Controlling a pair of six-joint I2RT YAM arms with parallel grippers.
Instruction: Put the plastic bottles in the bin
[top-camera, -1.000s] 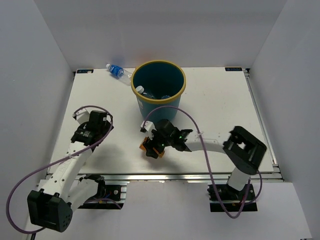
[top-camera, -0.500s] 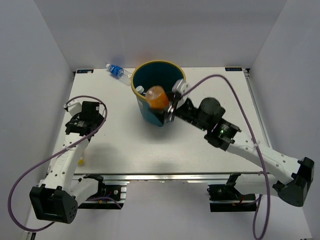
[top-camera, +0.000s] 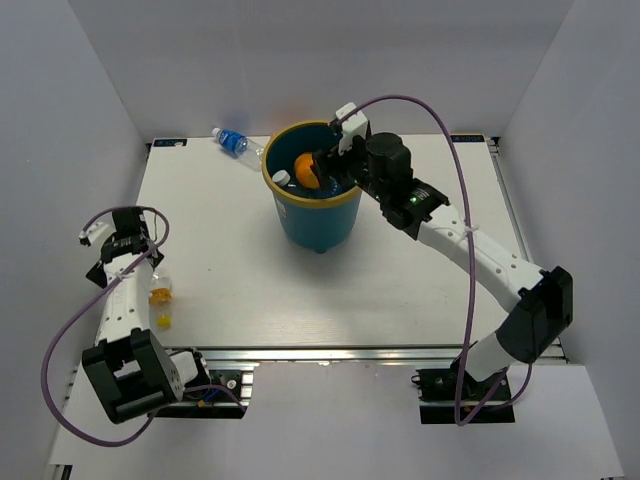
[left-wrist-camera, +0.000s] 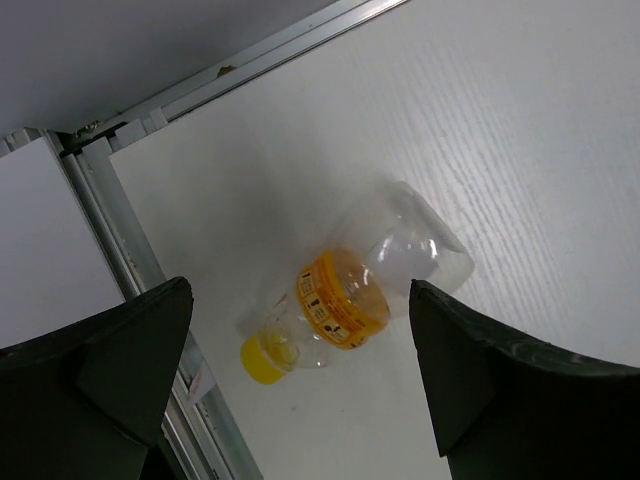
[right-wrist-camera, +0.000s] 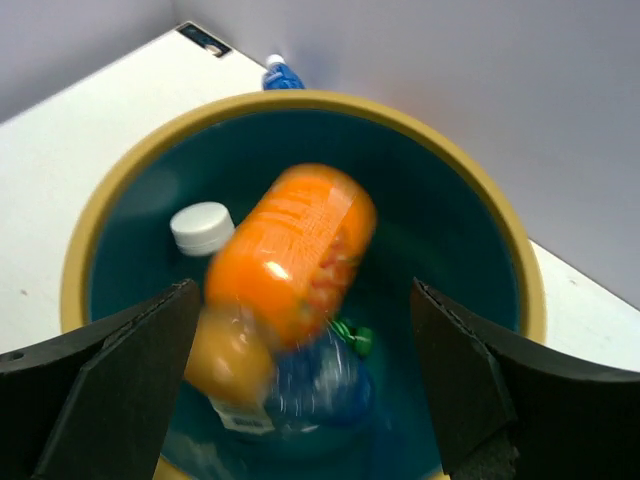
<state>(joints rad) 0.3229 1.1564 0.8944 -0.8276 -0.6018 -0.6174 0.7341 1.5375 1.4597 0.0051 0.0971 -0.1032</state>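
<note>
Right arm has reached further since half a second ago: the right gripper (right-wrist-camera: 305, 288) is now above the bin mouth instead of at its near rim. Left arm has pulled back toward the left table edge.

White rectangular table (top-camera: 380, 300) carries everything. Round dark teal plastic bin with a yellow-tan rim (top-camera: 318, 215) stands upright at far centre of the table.

Right gripper: jaws spread wide, nothing gripped, the bin's inside below. Left gripper (left-wrist-camera: 300, 300): jaws also wide apart, empty, hanging near the left edge over a lying bottle.

Stubby orange plastic bottle (right-wrist-camera: 292, 250) is inside the bin mouth, tilted, motion-blurred, clear of both right fingers. Under it in the bin:
- a white-capped bottle (right-wrist-camera: 204, 227) near the left wall
- a clear blue-labelled bottle in the bin (right-wrist-camera: 318, 385) at the bottom
- part of a green bottle (right-wrist-camera: 350, 337) beside that, too blurred to tell more

Clear blue-labelled plastic bottle on the table (top-camera: 232, 140) lies behind the bin's left side, neck away from the rim. Cannot tell if it touches.

Clear plastic bottle with orange label and yellow cap (left-wrist-camera: 345, 300) lies on its side near the left edge rail, cap toward the rail, not touched by the fingers.
</note>
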